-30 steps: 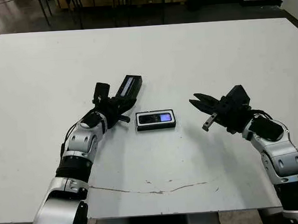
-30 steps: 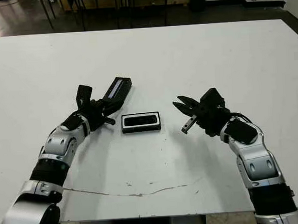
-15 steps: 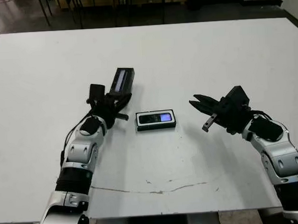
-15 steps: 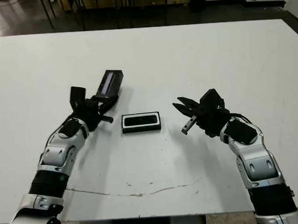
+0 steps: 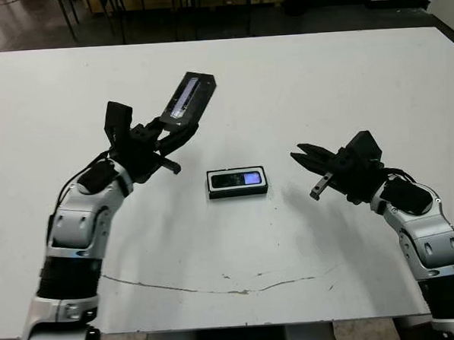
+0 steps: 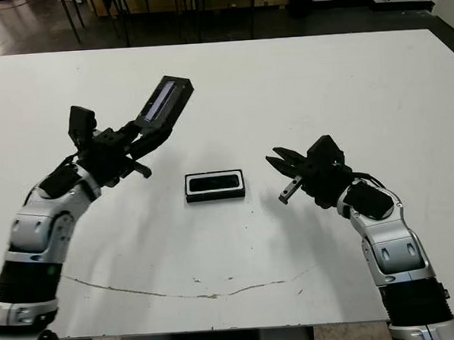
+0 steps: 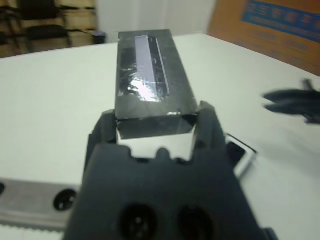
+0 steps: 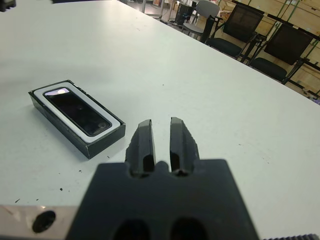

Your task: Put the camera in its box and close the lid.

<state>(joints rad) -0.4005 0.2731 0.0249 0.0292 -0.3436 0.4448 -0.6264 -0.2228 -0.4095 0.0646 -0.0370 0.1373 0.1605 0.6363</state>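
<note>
The box (image 5: pixel 239 193) lies on the middle of the table, with the camera (image 5: pixel 237 179) flat inside its white lining. My left gripper (image 5: pixel 172 135) is shut on the near end of the lid (image 5: pixel 188 102). It holds the lid tilted in the air, up and to the left of the box, pale strip upward. The left wrist view shows the lid (image 7: pixel 150 75) clamped between both fingers (image 7: pixel 207 120). My right gripper (image 5: pixel 306 164) hovers to the right of the box, shut and holding nothing. The right wrist view shows the camera (image 8: pixel 77 111) in the box (image 8: pixel 65 132).
A thin dark crack line (image 5: pixel 233 290) runs across the table (image 5: pixel 321 81) near its front edge. Chairs and dark floor lie beyond the far edge.
My left arm has lifted the lid off the table, up and to the left, away from the box. The right arm and the box have stayed put.
</note>
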